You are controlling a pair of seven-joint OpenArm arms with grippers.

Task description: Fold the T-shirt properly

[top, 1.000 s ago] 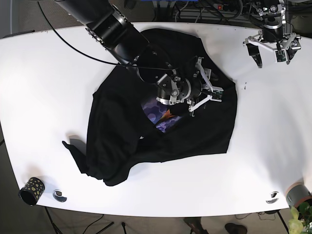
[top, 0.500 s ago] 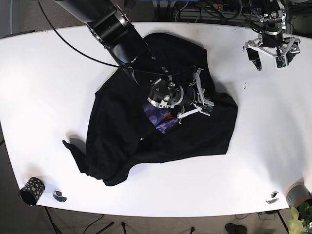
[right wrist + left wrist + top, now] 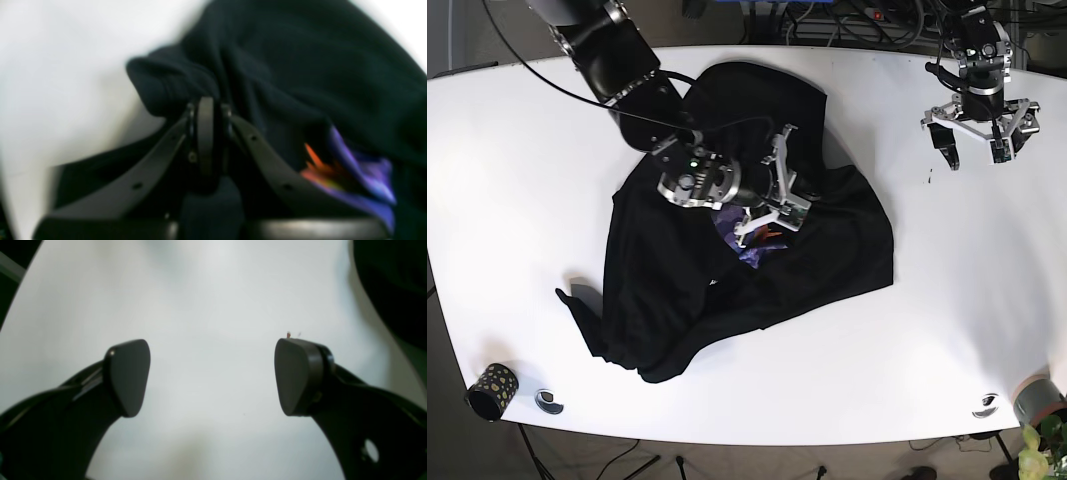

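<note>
Left of the table (image 3: 507, 150), the black T-shirt (image 3: 667, 300) lies crumpled, its printed panel (image 3: 752, 240) partly exposed. At centre, my right gripper (image 3: 779, 192) is clamped on a bunched edge of the cloth (image 3: 166, 86), raised above the shirt's middle: I judge this the fold-over step, one side being carried across the body. Next, I should lay that edge flat before letting go. Far right, my left gripper (image 3: 973, 137) hovers over bare table, fingers (image 3: 128, 376) spread and holding nothing.
</note>
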